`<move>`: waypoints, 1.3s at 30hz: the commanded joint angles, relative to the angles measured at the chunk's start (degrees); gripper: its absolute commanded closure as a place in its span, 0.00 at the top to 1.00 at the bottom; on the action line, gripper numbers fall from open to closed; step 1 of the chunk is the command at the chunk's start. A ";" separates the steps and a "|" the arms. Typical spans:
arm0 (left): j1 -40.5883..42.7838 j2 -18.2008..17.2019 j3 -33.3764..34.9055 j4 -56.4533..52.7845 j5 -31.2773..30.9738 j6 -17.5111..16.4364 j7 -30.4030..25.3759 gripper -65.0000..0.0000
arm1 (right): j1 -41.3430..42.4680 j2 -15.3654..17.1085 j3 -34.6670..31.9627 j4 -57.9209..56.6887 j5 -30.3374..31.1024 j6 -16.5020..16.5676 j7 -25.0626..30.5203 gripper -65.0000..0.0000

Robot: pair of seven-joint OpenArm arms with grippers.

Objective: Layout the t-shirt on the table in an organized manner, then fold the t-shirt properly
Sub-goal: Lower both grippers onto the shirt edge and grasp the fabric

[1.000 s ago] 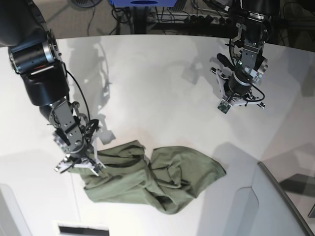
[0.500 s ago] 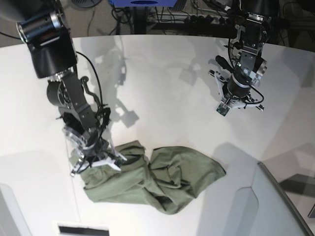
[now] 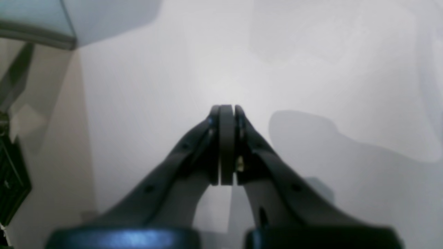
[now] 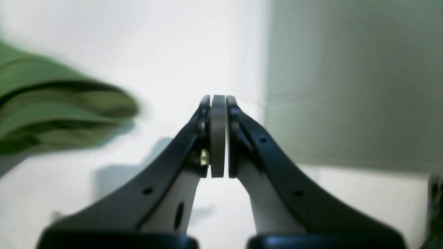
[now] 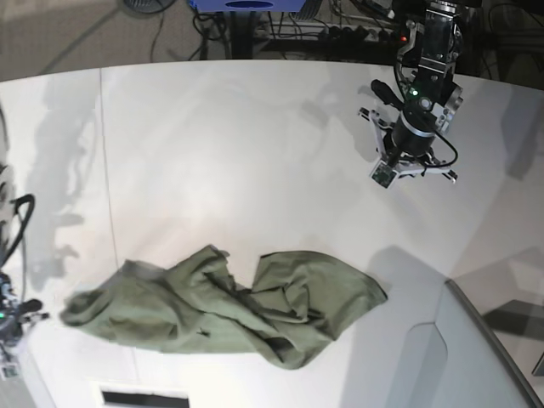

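The t-shirt (image 5: 229,310) lies crumpled on the table (image 5: 255,153), near its front edge, stretched sideways in a rumpled band with folds bunched in the middle. In the base view its left end tapers to a rounded lump close to the table's left side; its right end spreads wider and flatter. The right gripper (image 4: 218,103) has its jaws pressed together with nothing between them — the shirt sits off to its side, blurred, not touching the fingers. Only a sliver of that arm shows at the base view's left edge. The left gripper (image 3: 226,110) hangs over bare table well away from the shirt, jaws closed and empty.
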 commanded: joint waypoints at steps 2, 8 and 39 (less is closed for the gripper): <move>0.01 -0.30 -0.22 1.06 0.01 0.68 -0.92 0.00 | 0.53 -0.09 0.95 -0.06 1.76 -2.13 2.26 0.02; 0.19 0.93 -0.22 1.06 0.01 0.68 -0.84 0.00 | -6.41 -2.64 1.21 5.48 2.90 -4.32 1.03 0.42; -39.38 14.38 -0.30 -41.93 -0.61 6.83 -8.75 0.00 | -19.16 -25.32 -13.38 30.09 3.07 17.21 -18.04 0.00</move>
